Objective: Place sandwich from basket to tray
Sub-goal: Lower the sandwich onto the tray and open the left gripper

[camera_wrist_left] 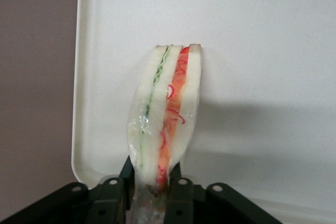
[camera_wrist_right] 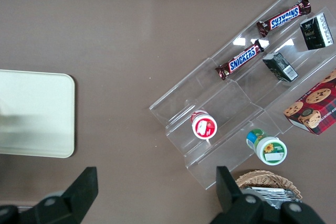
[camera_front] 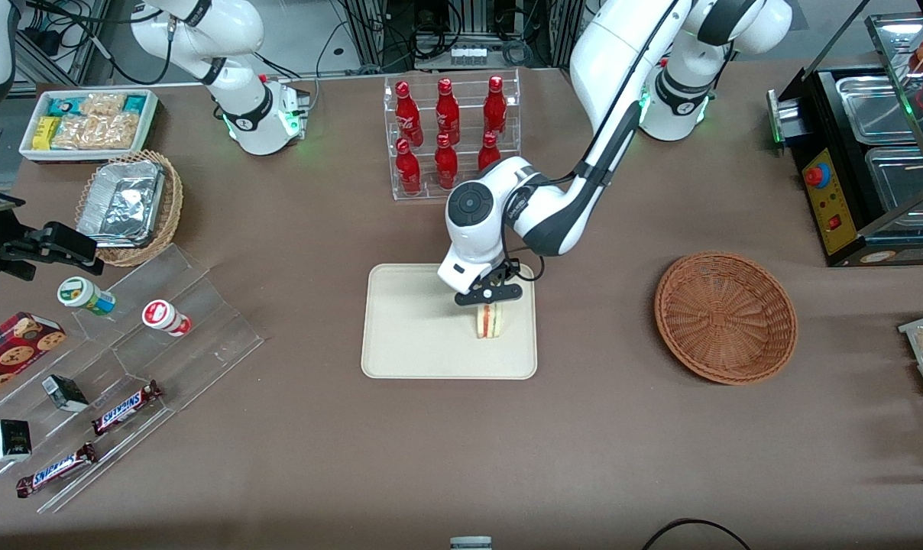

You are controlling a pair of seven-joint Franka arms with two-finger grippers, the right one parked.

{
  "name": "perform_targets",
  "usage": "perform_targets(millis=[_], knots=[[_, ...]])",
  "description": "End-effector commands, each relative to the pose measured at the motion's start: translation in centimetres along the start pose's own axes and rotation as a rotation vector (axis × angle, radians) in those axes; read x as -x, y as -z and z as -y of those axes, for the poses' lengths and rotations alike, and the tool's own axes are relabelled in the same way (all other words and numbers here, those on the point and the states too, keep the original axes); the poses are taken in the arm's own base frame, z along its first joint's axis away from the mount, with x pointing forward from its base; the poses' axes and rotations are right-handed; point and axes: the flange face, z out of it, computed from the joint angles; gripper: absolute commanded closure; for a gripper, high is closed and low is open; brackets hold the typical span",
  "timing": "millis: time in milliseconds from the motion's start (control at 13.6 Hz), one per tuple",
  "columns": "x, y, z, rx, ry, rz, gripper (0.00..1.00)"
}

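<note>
The hand (camera_front: 489, 296) pinches the sandwich (camera_front: 489, 321) upright on the tray (camera_front: 400, 336), well apart from the basket (camera_front: 725, 317). Best to release gently so it doesn't topple.

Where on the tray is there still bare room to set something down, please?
The tray is bare over the whole half toward the parked arm's end. It is crowded only a bit off centre toward the basket, where the end effector is shut on the upright sandwich.
</note>
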Motion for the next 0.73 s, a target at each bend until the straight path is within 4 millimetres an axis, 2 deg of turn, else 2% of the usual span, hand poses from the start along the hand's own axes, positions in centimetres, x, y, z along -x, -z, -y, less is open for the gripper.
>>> perform_targets(millis=[0,147,367,514,661], knots=[[-1.4,2.5,0.1,0.023,0.019,-0.028,0.0],[-2.3,6.1,2.0,0.003,0.067,-0.019,0.0],[-4.6,13.6,7.1,-0.024,0.185,-0.043,0.0],[-5.8,18.5,11.4,-0.043,0.243,-0.052,0.0],[-6.9,22.4,15.6,-0.046,0.289,-0.063,0.0]])
